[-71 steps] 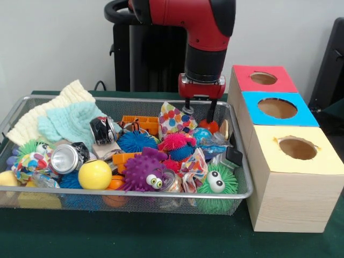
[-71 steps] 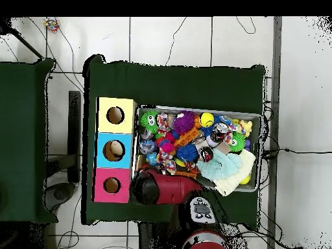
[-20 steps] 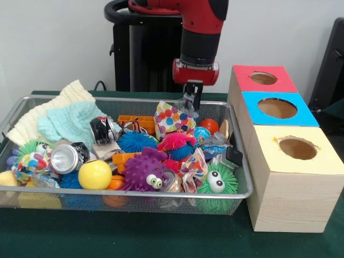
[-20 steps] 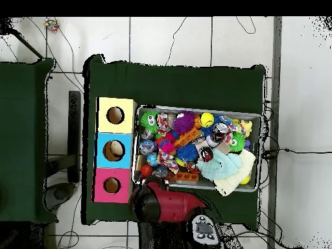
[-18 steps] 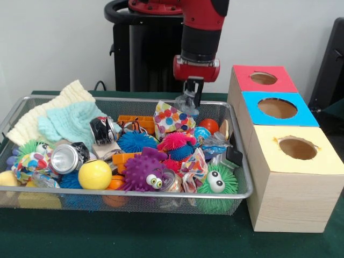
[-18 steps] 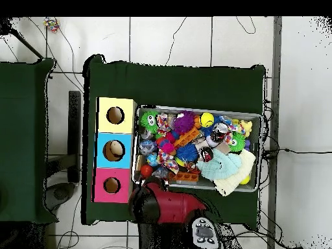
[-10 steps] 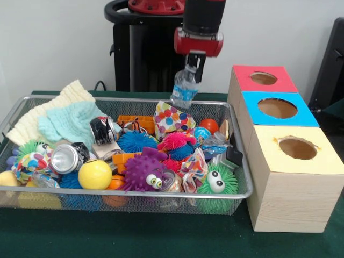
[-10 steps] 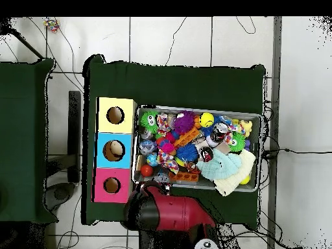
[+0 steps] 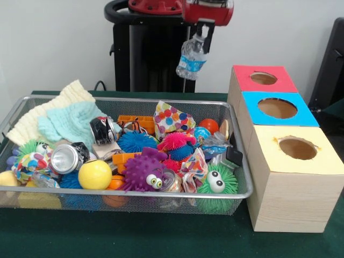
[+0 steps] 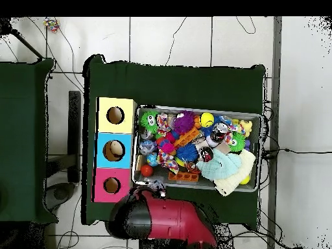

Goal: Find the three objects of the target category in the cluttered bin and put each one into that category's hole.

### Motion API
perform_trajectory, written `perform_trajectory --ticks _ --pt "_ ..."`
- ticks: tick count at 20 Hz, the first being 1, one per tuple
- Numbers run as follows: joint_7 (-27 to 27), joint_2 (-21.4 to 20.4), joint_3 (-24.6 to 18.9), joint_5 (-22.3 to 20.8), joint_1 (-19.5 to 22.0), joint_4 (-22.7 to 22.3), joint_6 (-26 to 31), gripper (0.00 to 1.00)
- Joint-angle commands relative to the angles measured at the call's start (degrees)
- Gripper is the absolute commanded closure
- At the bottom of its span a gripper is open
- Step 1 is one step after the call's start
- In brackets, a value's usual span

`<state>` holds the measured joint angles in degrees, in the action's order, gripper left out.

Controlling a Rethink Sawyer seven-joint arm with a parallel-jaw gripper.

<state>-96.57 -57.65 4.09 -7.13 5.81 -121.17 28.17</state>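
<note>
Green-clothed counter (image 9: 161, 242): the cluttered bin (image 9: 134, 196) fills its middle. Jaws (image 9: 203, 28) pinch a plastic bottle (image 9: 191, 58) by the neck, high above the bin's far edge. Steady its swing before approaching the boxes' holes.

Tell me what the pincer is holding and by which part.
The pincer holds a crumpled plastic water bottle by its top end; it hangs above the bin's far rim.

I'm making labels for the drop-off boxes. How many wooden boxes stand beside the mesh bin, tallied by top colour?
Red-topped box: 1
Blue-topped box: 1
Yellow-topped box: 1
Total: 3
Not counted: the water bottle hanging from the end effector above the bin's far side.
</note>
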Motion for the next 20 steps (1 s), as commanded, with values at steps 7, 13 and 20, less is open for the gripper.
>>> perform_trajectory --ticks 7,13,20 --pt "-13.3 2.2 -0.3 3.0 -6.3 14.9 13.3 1.00" --pt "-15.7 4.1 1.8 3.4 -9.0 16.6 12.9 1.00" --pt "-12.6 7.5 -2.8 5.7 -8.7 9.3 -1.3 1.00"
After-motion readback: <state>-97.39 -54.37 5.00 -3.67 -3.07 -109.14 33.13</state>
